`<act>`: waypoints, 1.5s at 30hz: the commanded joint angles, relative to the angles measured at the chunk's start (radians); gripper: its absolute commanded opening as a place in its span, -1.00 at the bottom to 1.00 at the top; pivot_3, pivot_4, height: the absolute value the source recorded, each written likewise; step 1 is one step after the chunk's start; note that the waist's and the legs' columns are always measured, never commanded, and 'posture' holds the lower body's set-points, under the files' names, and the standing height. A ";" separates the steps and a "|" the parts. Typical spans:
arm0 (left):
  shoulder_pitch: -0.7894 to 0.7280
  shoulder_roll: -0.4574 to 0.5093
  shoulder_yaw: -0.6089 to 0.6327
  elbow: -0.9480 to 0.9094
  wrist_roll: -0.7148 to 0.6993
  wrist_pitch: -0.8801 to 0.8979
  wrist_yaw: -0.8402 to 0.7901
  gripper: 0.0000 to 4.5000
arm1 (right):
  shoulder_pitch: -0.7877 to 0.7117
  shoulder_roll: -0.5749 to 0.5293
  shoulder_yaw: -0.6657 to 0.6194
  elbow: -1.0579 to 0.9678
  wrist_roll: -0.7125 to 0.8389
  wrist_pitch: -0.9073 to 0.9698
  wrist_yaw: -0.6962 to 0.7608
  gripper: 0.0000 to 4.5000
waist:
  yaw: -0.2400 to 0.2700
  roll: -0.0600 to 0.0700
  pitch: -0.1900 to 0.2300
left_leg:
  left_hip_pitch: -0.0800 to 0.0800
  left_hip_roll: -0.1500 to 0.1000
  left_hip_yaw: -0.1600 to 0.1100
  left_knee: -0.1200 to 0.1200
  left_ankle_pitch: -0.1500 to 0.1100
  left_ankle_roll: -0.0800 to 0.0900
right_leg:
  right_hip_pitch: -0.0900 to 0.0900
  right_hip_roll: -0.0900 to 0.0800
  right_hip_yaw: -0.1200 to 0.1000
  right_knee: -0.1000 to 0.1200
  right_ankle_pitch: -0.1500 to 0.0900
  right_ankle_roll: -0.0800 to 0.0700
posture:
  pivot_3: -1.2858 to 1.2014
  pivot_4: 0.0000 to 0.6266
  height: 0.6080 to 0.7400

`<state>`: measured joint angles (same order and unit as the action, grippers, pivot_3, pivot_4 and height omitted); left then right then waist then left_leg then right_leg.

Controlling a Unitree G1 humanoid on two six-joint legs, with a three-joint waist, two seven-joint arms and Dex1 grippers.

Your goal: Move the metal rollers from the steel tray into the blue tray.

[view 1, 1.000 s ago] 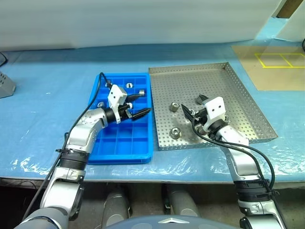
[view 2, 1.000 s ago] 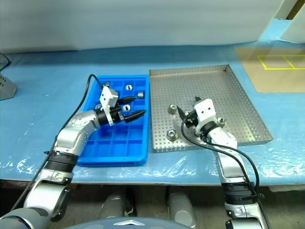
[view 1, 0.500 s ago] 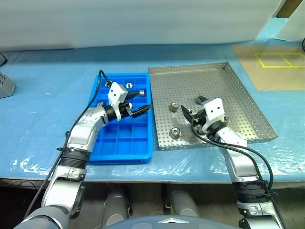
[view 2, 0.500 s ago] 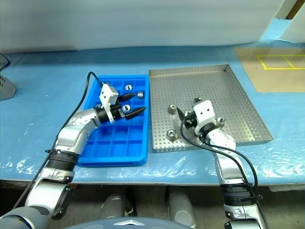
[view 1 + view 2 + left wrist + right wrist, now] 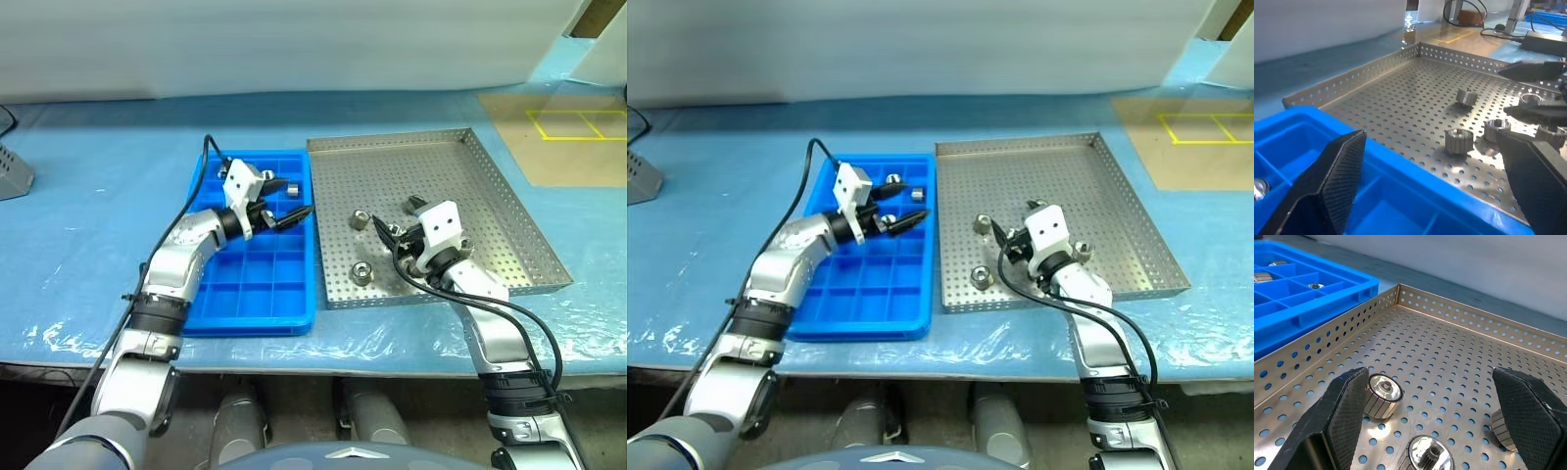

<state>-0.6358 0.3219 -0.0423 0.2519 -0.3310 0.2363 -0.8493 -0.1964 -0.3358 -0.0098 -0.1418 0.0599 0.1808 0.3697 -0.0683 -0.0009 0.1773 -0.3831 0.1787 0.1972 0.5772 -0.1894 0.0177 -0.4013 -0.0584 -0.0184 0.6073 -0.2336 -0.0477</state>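
Note:
The steel tray (image 5: 421,162) lies right of the blue tray (image 5: 257,294), side by side. Loose metal rollers rest on the steel tray's near half: one (image 5: 360,217) farther back, one (image 5: 361,273) by the near rim, more beside my right gripper (image 5: 1382,390). A few rollers (image 5: 292,188) sit in the blue tray's far compartments. My left gripper (image 5: 287,211) hovers open and empty above the blue tray's far right part, pointing towards the steel tray. My right gripper (image 5: 397,220) stands open and empty low over the steel tray, with rollers just ahead of its fingers (image 5: 1344,416).
Blue plastic sheeting (image 5: 98,255) covers the table. A grey object (image 5: 14,171) sits at the far left edge. A tan board with yellow lines (image 5: 563,137) lies at the back right. A white wall (image 5: 294,49) runs along the back.
My left gripper has risen a little and moved toward the far end of the blue tray, still open. The right gripper has stayed where it was.

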 commanded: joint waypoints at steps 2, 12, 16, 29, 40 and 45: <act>-0.128 -0.007 -0.008 0.070 0.020 -0.071 -0.051 0.98 | -0.026 -0.007 -0.052 -0.041 0.031 -0.002 -0.011 0.83 | 0.000 0.000 0.000 | 0.000 0.000 0.000 0.000 0.000 0.001 | 0.000 0.000 0.000 0.000 0.000 0.000 | -0.29 -0.52 1.00; -0.563 -0.126 -0.115 0.737 0.278 -0.428 -0.001 0.98 | 0.013 -0.036 -0.126 -0.078 0.027 0.004 -0.043 0.83 | -0.004 0.000 0.000 | -0.001 -0.002 0.000 0.001 0.001 0.005 | 0.000 0.000 0.001 -0.001 0.000 0.000 | -0.38 -0.52 1.00; -0.658 -0.170 -0.137 0.931 0.340 -0.495 -0.071 0.98 | 0.054 -0.019 -0.124 -0.123 0.018 0.015 -0.078 0.83 | -0.027 0.000 0.000 | -0.001 -0.003 0.000 0.001 0.000 0.006 | 0.000 0.000 0.001 -0.002 0.000 0.001 | -0.43 -0.52 1.00; -0.708 -0.183 -0.229 1.067 0.539 -0.559 -0.266 0.98 | 0.193 0.003 -0.139 -0.247 -0.001 0.048 -0.157 0.83 | -0.120 -0.001 0.000 | -0.004 -0.007 -0.001 0.004 -0.002 0.010 | 0.001 -0.004 -0.001 -0.004 0.000 0.001 | -0.52 -0.52 1.00; -0.674 -0.192 -0.263 1.108 0.682 -0.485 -0.042 0.98 | 0.248 0.017 -0.134 -0.283 -0.020 0.059 -0.175 0.83 | -0.214 0.000 0.000 | -0.013 -0.007 -0.007 0.006 -0.005 0.015 | 0.001 -0.005 -0.008 -0.012 0.001 0.003 | -0.54 -0.52 1.00; -0.667 -0.169 -0.249 1.109 0.692 -0.481 -0.085 0.98 | 0.250 0.015 -0.133 -0.284 -0.025 0.063 -0.177 0.83 | -0.240 0.000 0.000 | -0.018 -0.008 -0.010 0.007 -0.006 0.017 | 0.001 -0.006 -0.011 -0.018 0.003 0.006 | -0.54 -0.52 1.00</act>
<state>-1.2939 0.1395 -0.3035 1.3690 0.3664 -0.2484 -0.9148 0.0549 -0.3186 -0.1336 -0.3702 0.0377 0.2497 0.1950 -0.3087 -0.0010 0.1773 -0.4014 0.1700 0.1864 0.5847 -0.1956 0.0355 -0.4001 -0.0648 -0.0298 0.5894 -0.2302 -0.0412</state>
